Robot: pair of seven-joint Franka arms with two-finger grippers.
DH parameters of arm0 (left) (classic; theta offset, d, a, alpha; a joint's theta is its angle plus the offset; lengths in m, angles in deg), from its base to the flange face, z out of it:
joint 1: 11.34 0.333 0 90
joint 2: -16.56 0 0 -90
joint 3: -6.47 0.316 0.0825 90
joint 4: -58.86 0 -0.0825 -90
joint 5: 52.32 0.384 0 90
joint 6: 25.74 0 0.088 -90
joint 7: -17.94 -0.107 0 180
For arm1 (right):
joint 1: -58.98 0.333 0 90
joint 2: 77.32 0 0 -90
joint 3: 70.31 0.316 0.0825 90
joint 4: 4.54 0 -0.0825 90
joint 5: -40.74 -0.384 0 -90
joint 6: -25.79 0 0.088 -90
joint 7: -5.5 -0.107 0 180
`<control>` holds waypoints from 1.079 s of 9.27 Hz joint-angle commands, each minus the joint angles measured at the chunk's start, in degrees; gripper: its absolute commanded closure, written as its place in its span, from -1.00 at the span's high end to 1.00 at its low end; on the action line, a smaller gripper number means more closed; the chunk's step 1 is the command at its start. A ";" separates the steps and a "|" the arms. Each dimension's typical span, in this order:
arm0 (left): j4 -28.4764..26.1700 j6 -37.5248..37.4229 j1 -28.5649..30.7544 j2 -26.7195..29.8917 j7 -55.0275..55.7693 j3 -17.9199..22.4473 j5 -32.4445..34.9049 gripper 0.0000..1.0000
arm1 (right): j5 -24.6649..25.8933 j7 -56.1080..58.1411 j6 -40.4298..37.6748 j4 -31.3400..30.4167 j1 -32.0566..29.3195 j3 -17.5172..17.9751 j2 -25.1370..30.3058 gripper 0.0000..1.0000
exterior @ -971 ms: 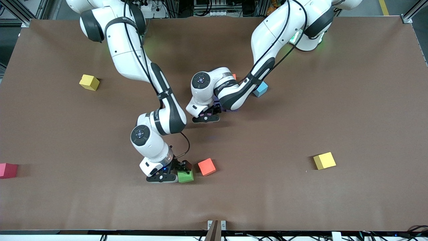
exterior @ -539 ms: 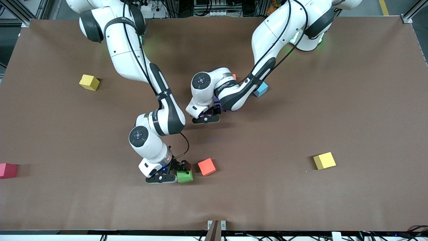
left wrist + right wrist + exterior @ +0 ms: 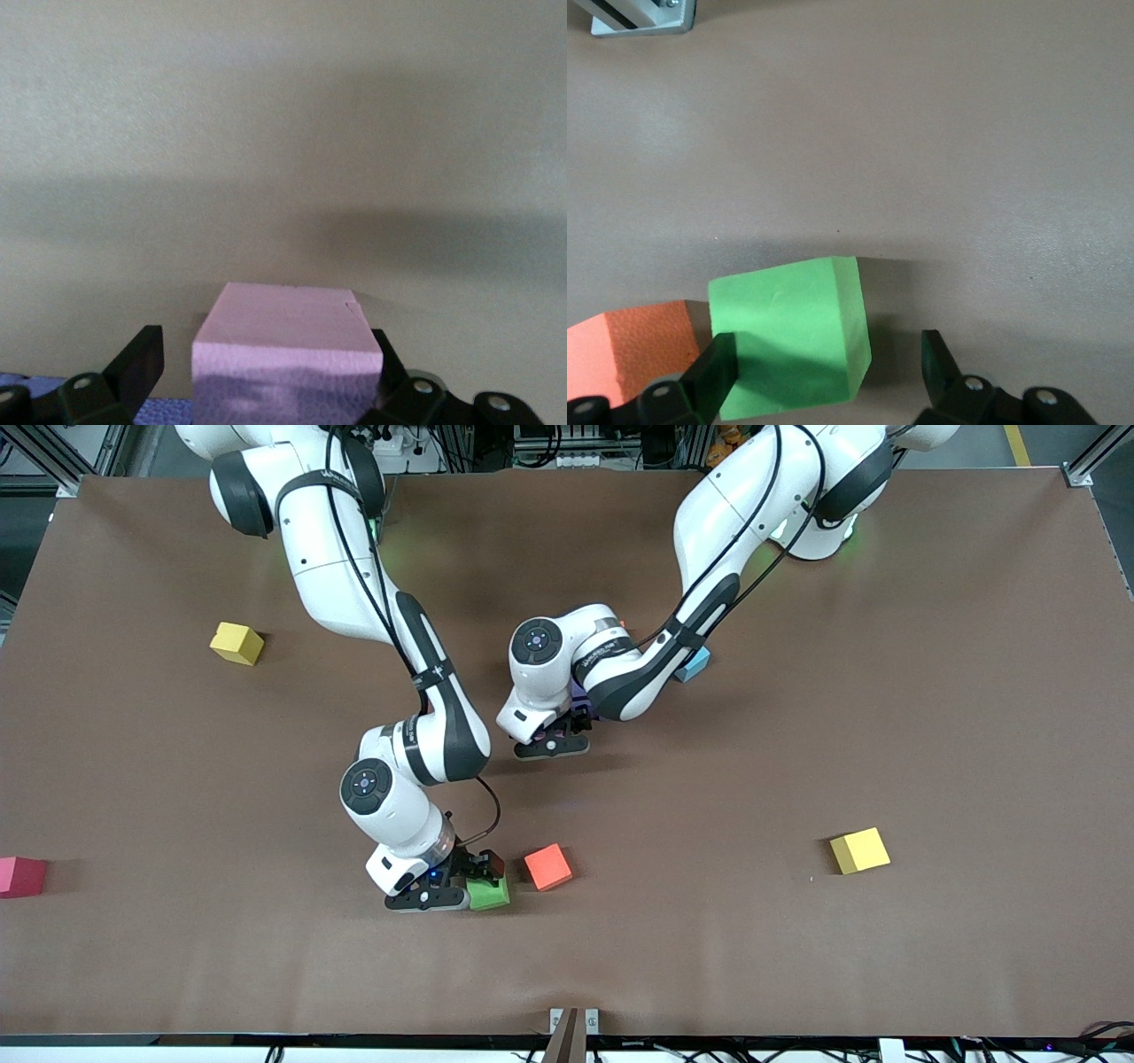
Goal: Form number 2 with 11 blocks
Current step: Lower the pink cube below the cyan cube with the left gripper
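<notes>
Right pincer (image 3: pixel 474 886) narrowing, still gapped, around green block (image 3: pixel 490 892); left pincer (image 3: pixel 266 390) unchanged, apart

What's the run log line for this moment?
right tool: open, straddling green block | left tool: open around purple block | orange block: beside green block

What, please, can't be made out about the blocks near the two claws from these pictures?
- Front view: the left arm's wrist covers all but a corner of the orange block and much of the light blue block.
- Left wrist view: the picture's edge cuts off the purple block between the left claw fingers; contact is unclear.
- Front view: the right claw hides part of the green block.
- Right wrist view: the picture's edge crops the red-orange block.
</notes>
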 commanded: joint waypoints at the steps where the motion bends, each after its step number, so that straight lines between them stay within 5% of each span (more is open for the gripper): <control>1: -0.90 -2.53 0.61 2.76 -0.07 0.02 -1.07 1.00 | -0.58 0.41 -0.83 1.73 -0.28 -0.25 -1.15 0.82; 7: -0.63 -6.67 2.19 7.59 0.55 -0.42 -2.82 1.00 | -0.49 -2.38 -3.39 4.10 0.60 -1.38 -1.50 0.87; 10: -0.72 -8.77 7.44 9.71 0.64 -0.42 -3.97 1.00 | -0.23 -3.19 -1.98 4.19 1.13 -1.47 -2.29 0.86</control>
